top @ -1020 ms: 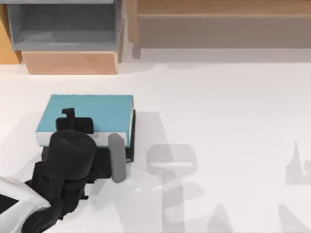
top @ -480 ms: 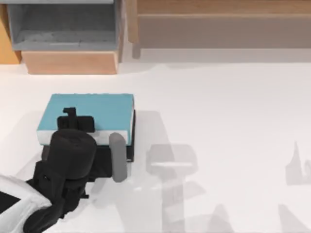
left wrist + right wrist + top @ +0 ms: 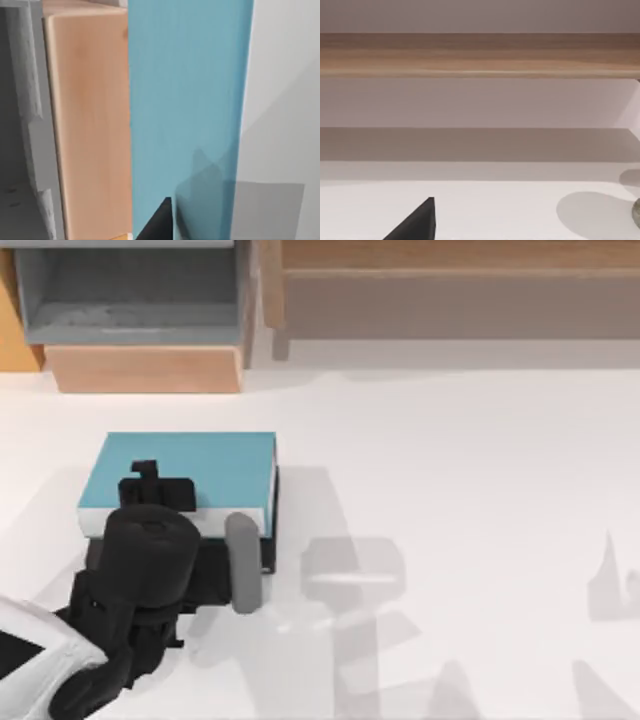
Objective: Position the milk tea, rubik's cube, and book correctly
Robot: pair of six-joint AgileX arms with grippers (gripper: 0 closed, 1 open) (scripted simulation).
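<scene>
The book (image 3: 200, 468) lies at the table's left with its light-blue face up, white page edges and black cover showing along its near side. My left gripper (image 3: 155, 502) is shut on the book's near edge, one black finger lying on the blue face. In the left wrist view the book's blue face (image 3: 190, 100) runs across the middle, with a dark fingertip (image 3: 157, 227) on it. A sliver of the round pale milk tea (image 3: 636, 210) shows in the right wrist view, beside a dark fingertip (image 3: 417, 222) of my right gripper. The rubik's cube is out of view.
A grey open cabinet (image 3: 130, 300) with a wooden front (image 3: 145, 368) stands behind the book at the back left. A long wooden shelf (image 3: 450, 285) runs along the back right. The white table (image 3: 450, 490) stretches to the right.
The book and my left gripper have shifted slightly towards the cabinet at the back. Nothing else has moved.
</scene>
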